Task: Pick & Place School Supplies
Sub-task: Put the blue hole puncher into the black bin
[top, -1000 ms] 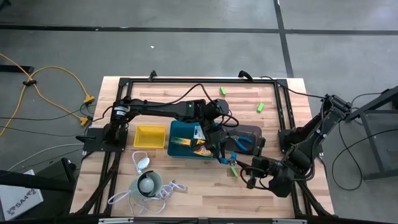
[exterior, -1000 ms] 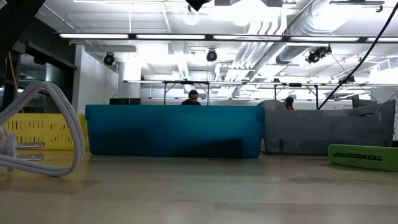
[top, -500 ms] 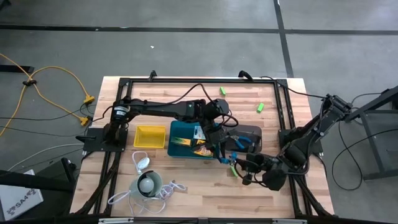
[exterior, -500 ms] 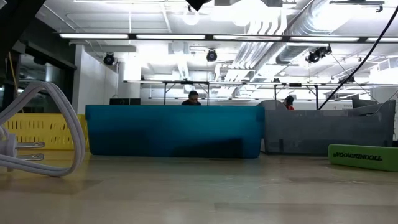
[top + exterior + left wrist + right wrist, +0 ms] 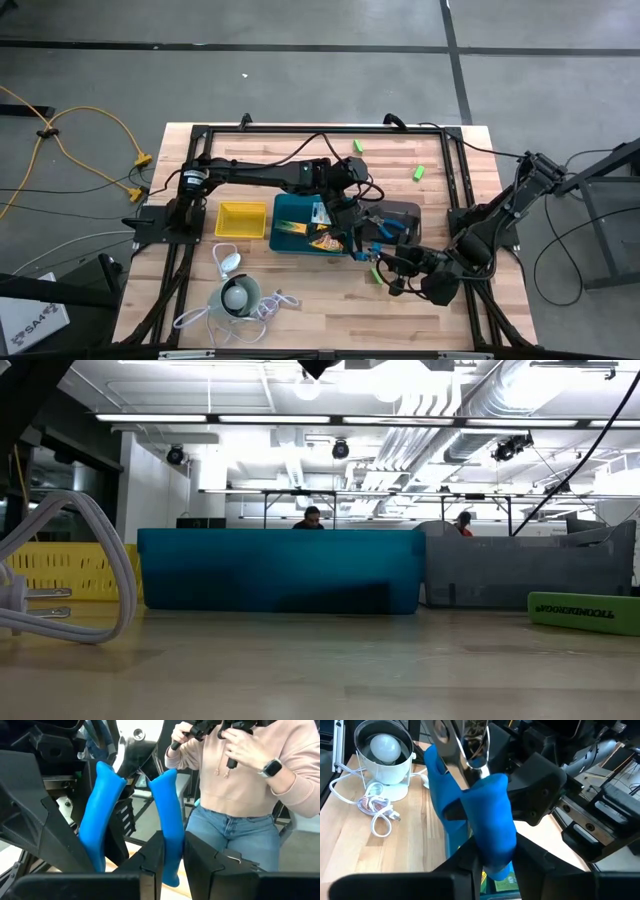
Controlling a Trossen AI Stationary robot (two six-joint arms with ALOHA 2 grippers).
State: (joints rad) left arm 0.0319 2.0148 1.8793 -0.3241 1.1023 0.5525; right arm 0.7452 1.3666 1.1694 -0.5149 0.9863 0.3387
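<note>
A pair of blue-handled pliers (image 5: 377,248) hangs between my two grippers, just off the near right corner of the teal tray (image 5: 284,210). My left gripper (image 5: 362,250) reaches over that tray and is shut on one handle. My right gripper (image 5: 392,266) comes from the table's right and is shut on a blue handle too. A second blue-handled tool (image 5: 393,230) shows at the dark grey tray (image 5: 412,210). Yellow-and-green boxes (image 5: 318,241) and a green-and-white pack (image 5: 320,212) lie in the teal tray. Lime-green blocks (image 5: 357,145) (image 5: 419,172) rest on the far table. My left gripper (image 5: 172,865) pinches one blue handle (image 5: 169,835) near its free end between its two fingers; the other handle (image 5: 104,815) stands free beside them. My right gripper (image 5: 492,857) pinches a blue handle (image 5: 492,827) between its fingers, with the metal jaws (image 5: 451,745) pointing away toward the left gripper. The low view does not show the pliers.
A yellow tray (image 5: 240,219) stands left of the teal one. A white round gadget (image 5: 238,296) with its cord (image 5: 270,305) sits near the table's near edge. A lime-green block (image 5: 376,272) lies under the grippers. A person stands beyond the table (image 5: 240,780).
My right gripper has moved toward the table's left and far side, closing in on the left gripper and the pliers. The left arm has kept still.
</note>
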